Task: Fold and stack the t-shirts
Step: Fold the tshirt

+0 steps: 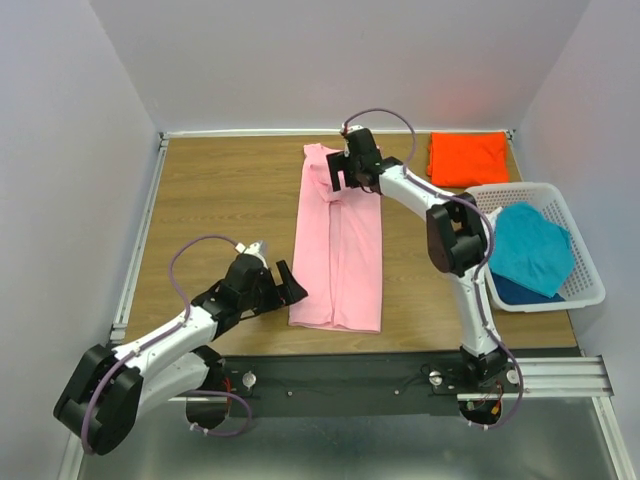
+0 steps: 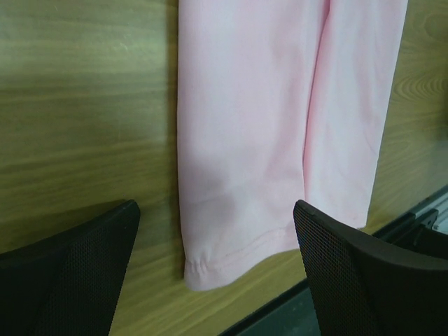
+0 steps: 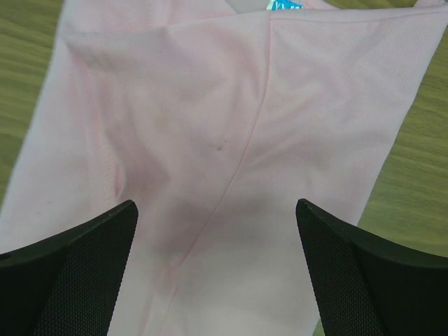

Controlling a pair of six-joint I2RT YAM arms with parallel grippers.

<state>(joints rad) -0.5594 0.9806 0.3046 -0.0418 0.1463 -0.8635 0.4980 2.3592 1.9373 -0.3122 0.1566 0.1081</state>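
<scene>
From above, the pink t-shirt point(image 1: 338, 250) lies folded into a long strip mid-table point(image 1: 220, 200). The orange t-shirt point(image 1: 467, 158) sits folded at the far right corner. Just nearer, the white basket point(image 1: 590, 292) holds the teal t-shirt point(image 1: 530, 250), right beside the right arm's elbow. The left gripper point(image 1: 276, 270) hangs just beside the pink strip's near left edge; the right gripper point(image 1: 338, 178) is over its far end.

The left wrist view adds the stitched hem point(image 2: 238, 252) flat on the wood, with the fingers point(image 2: 77, 273) spread wide and holding nothing.

The right wrist view alone shows a blue neck label point(image 3: 283, 5) and a centre crease point(image 3: 245, 154). Its fingers point(image 3: 371, 273) are also spread wide above the cloth, empty.
</scene>
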